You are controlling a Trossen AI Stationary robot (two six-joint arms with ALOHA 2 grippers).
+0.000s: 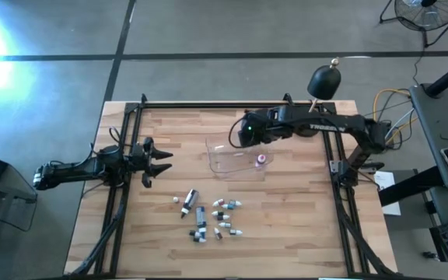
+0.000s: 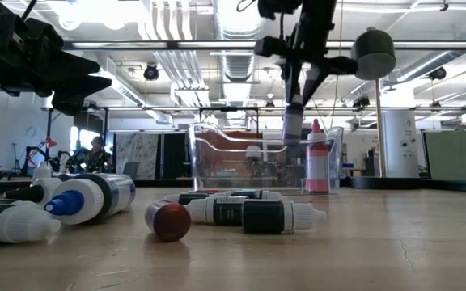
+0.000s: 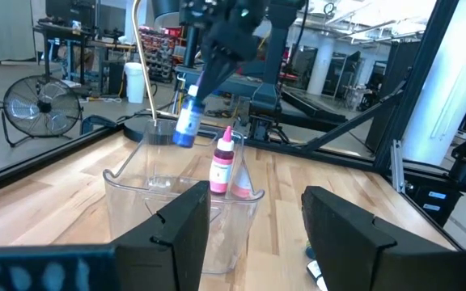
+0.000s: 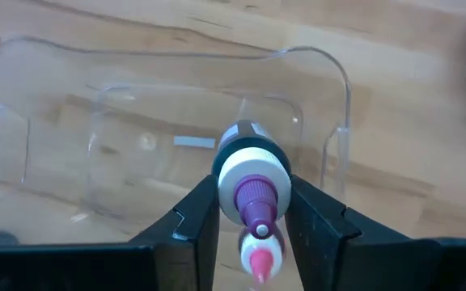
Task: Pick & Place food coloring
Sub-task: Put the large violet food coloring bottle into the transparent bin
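Observation:
My right gripper (image 1: 239,134) hangs over the clear plastic tub (image 1: 236,162), shut on a small food coloring bottle (image 3: 187,123) with a blue body, white shoulder and purple cap (image 4: 255,194). A pink bottle (image 3: 223,166) stands upright on its base inside the tub; it also shows in the high view (image 1: 261,159). Several more small bottles (image 1: 208,216) lie on their sides on the table's near middle. My left gripper (image 1: 160,159) is open and empty at the table's left, level, its fingers (image 3: 176,230) pointing toward the tub. My right gripper pinches the bottle between its two fingers (image 4: 196,218), on the sides of its body just under the white shoulder (image 4: 253,166). The fingers come from above, pointing down. The bottle hangs slightly tilted, cap up, its lower end just below the tub's rim.
A black dome lamp (image 1: 325,80) stands at the table's far right edge. Black frame rails (image 1: 127,155) run along the left and right sides. Bare wood lies between my left gripper and the tub and to the right of the loose bottles.

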